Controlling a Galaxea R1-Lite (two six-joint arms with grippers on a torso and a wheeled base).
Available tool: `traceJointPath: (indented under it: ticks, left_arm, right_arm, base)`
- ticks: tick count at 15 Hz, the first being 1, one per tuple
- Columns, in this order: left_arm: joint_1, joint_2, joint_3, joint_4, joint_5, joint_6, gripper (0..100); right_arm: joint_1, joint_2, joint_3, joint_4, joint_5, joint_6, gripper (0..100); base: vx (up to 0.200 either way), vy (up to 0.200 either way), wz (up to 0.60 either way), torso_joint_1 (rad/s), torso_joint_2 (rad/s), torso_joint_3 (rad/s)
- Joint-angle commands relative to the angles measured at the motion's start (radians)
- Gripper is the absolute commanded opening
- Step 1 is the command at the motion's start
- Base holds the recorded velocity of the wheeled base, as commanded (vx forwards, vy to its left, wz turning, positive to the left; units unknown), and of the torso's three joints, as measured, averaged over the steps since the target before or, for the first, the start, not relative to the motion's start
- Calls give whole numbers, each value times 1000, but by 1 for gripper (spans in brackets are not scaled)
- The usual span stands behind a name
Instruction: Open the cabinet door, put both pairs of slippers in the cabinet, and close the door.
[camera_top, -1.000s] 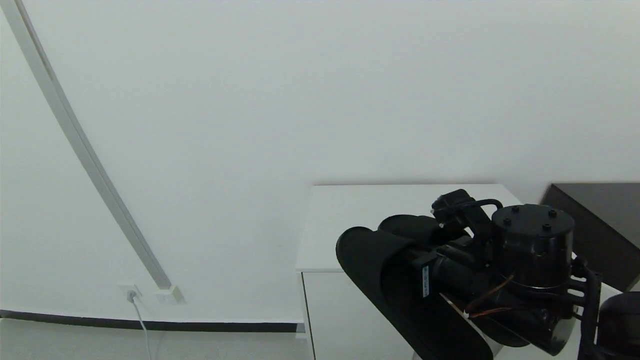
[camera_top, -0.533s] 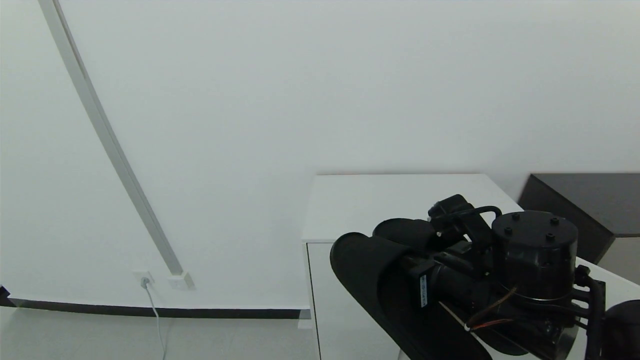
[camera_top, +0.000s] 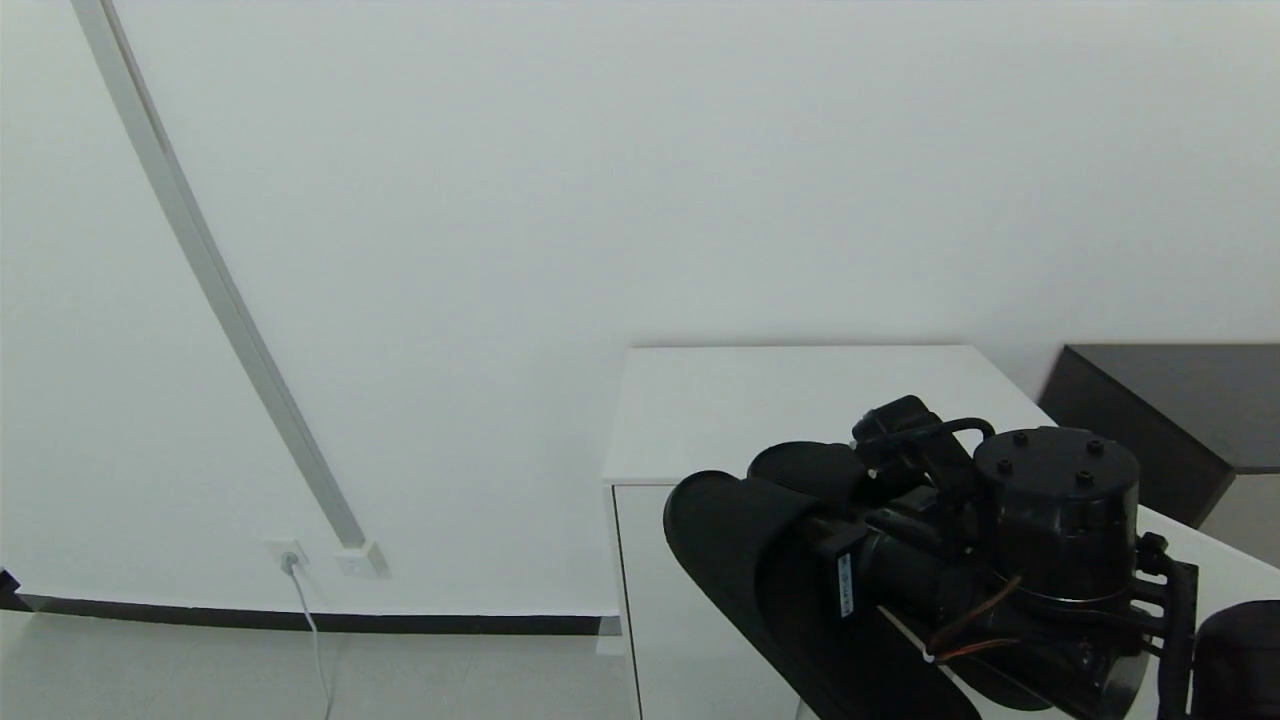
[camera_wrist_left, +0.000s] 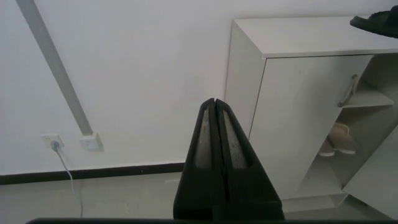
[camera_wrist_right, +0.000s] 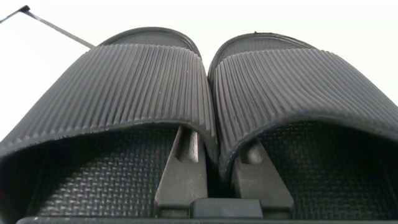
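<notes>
Slippers, the black ribbed pair, hang side by side in my right claw. One finger is pushed under each strap, and the two inner walls are pinched between them. From my head they sit in the air in front of the cabinet, level with the front edge of its top, soles tilted down toward the floor. They look like soft moulded foam with broad straps and pebbled footbeds, so I expect them to flex but not slip. One side of the cabinet stands open, and a pale pair already lies on a lower shelf inside. I judge this to be the second load, with the door yet to be shut. Next I must lower the pair and steer it toe-first through the opening onto a free shelf, clear of the pale ones, before I let go. My left claw is pressed together and holds nothing, off to the cabinet's closed side.
</notes>
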Motion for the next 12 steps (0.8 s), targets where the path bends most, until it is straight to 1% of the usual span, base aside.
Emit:
traceJointPath:
  ticks: [1, 12]
  left_arm:
    - [0, 0, 0, 0, 0, 0, 0]
    - [0, 0, 0, 0, 0, 0, 0]
  right_arm:
    - [1, 8, -1, 0, 0, 0, 0]
    - [-1, 13, 3, 0, -6, -1, 0]
  base:
    - [0, 0, 0, 0, 0, 0]
    - [0, -200, 0, 1, 1, 1]
